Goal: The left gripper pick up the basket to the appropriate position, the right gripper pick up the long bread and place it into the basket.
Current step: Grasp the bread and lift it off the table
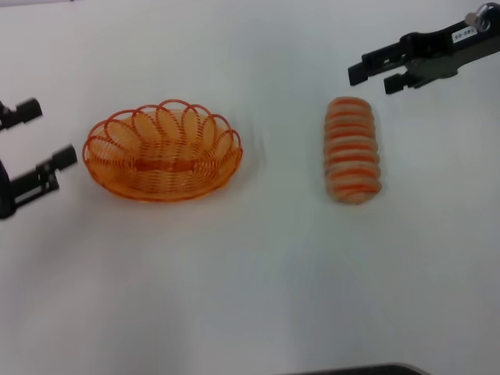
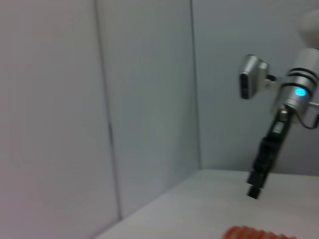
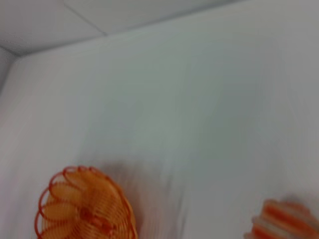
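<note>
The orange wire basket (image 1: 162, 151) sits empty on the white table, left of centre; it also shows in the right wrist view (image 3: 84, 209). The long bread (image 1: 352, 150), tan with orange stripes, lies on the table to its right, pointing away from me; its end shows in the right wrist view (image 3: 283, 222) and its top edge in the left wrist view (image 2: 256, 233). My left gripper (image 1: 43, 137) is open at the left edge, just left of the basket, not touching it. My right gripper (image 1: 377, 76) with the white label is open, above and behind the bread's far end; it also shows in the left wrist view (image 2: 255, 185).
The white table (image 1: 250, 281) stretches bare in front of the basket and bread. Grey wall panels (image 2: 144, 99) stand behind the table. A dark edge (image 1: 367, 369) shows at the bottom of the head view.
</note>
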`<state>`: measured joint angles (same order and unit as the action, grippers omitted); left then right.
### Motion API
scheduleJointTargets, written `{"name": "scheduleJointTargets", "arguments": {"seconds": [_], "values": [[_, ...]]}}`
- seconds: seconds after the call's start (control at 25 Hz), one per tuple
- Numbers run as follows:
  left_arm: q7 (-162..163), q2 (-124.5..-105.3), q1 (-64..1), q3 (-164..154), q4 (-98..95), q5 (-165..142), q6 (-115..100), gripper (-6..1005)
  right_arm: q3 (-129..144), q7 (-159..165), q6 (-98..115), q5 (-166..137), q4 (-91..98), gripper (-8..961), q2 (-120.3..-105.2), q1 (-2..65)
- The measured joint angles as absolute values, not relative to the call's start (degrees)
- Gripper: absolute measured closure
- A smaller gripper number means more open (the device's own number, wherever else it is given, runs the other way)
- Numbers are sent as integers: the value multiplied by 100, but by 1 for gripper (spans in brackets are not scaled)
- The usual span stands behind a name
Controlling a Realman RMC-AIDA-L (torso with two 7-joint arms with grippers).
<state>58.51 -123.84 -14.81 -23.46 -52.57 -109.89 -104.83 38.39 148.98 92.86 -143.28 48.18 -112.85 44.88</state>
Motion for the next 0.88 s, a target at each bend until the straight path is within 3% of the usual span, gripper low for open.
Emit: {"name": "scheduleJointTargets", "arguments": {"seconds": [0.88], "values": [[5939, -12382, -1236, -1788, -5370, -12305, -11359, 298, 4668, 16143, 9618, -16304, 4711, 22, -11548, 5250]]}}
